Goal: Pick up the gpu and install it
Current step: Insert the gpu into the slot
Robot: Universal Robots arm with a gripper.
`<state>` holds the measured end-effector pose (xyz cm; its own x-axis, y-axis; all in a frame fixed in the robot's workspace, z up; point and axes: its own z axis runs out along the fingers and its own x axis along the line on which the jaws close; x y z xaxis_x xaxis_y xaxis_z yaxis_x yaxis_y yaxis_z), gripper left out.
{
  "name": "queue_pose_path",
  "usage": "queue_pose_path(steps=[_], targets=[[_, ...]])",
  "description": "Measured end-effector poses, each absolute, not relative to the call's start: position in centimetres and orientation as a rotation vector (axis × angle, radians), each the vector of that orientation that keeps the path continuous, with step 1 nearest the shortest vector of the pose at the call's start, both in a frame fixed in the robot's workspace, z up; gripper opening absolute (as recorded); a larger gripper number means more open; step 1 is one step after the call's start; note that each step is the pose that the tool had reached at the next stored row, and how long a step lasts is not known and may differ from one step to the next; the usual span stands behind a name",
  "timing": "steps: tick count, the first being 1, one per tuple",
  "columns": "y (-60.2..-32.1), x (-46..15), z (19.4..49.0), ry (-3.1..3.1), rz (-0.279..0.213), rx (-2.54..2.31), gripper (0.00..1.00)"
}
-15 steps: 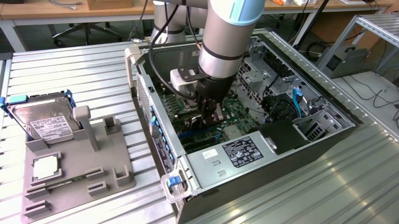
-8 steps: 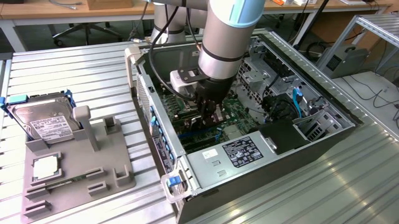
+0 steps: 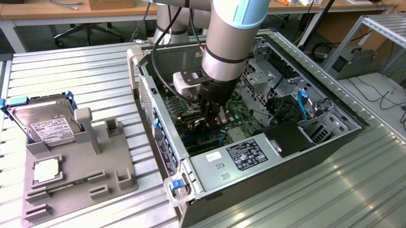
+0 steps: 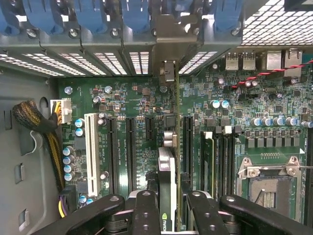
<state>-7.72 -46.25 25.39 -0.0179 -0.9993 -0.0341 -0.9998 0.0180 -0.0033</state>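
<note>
Wrist view shows gripper (image 4: 169,208) clamping gpu (image 4: 166,169) edge-on.

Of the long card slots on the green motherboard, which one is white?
The slot next to the braided cable bundle, at the row's end; the other slots are black.

Green motherboard (image 4: 137,98), one white slot (image 4: 91,152) among black ones. Blue clips (image 4: 88,14). Black gpu (image 4: 166,188). Grey tray (image 3: 76,180); silver drive (image 3: 44,124), white label, blue frame.
</note>
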Motion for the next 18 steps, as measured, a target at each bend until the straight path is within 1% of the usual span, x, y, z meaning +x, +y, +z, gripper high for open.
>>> queue_pose_path(steps=[18], targets=[[-46.25, -7.72, 24.70, 2.222, 0.034, -2.183, 0.27]])
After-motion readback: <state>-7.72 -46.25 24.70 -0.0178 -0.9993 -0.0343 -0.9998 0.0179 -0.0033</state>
